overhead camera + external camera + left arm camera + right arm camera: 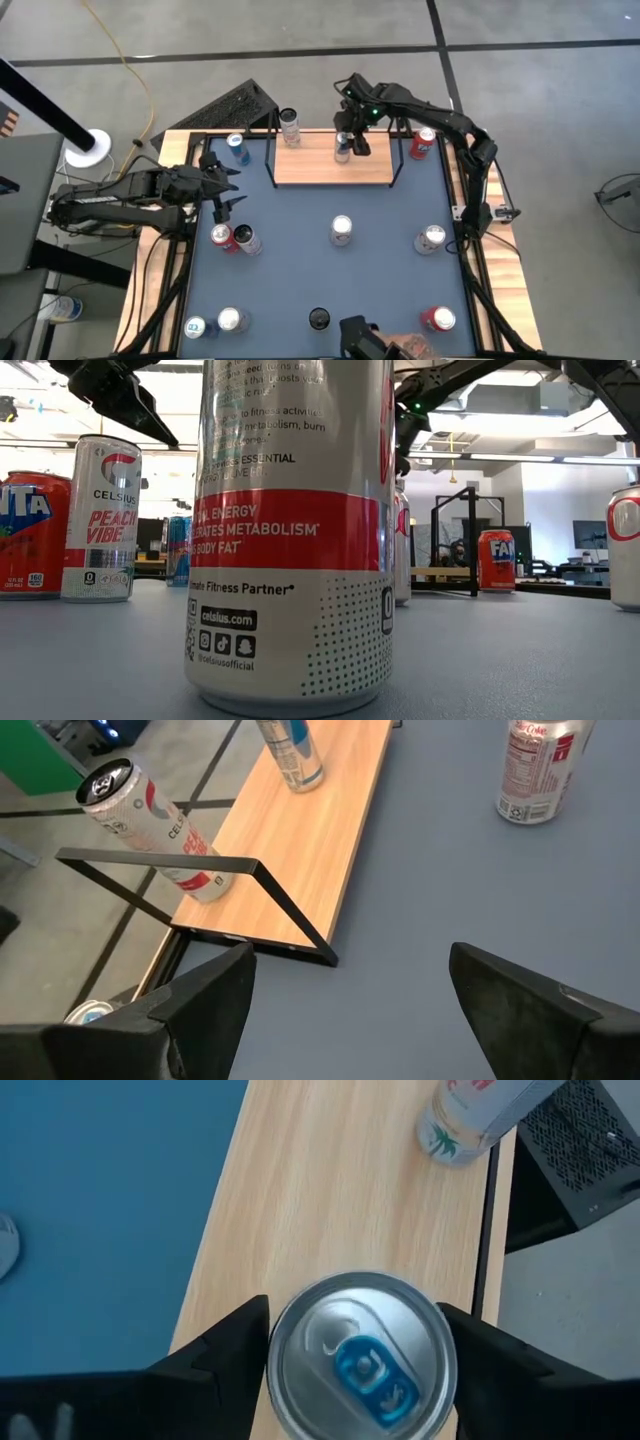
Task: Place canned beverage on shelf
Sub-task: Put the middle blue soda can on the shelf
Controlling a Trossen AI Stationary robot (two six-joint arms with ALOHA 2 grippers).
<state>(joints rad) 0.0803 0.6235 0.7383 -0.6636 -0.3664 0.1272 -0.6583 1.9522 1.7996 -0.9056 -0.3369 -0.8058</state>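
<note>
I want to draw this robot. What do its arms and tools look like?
Both arms are dark, almost black, jointed and thin. The right arm shows a small green light and cables. The left tool and right tool each have two flat, dark wedge-shaped fingers.

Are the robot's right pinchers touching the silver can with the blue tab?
Cannot tell. In the right wrist view the right gripper brackets the silver blue-tabbed can over the light-wood shelf, fingers hugging its rim without plain contact or gap.

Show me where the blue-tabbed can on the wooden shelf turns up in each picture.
High view: blue-tabbed can mid-shelf, under the right gripper.
Low view: I cannot pick it out.
Left wrist view: at the top edge, cropped.
Right wrist view: bottom centre, between the fingers.
Shared landmark: the shelf.
</note>
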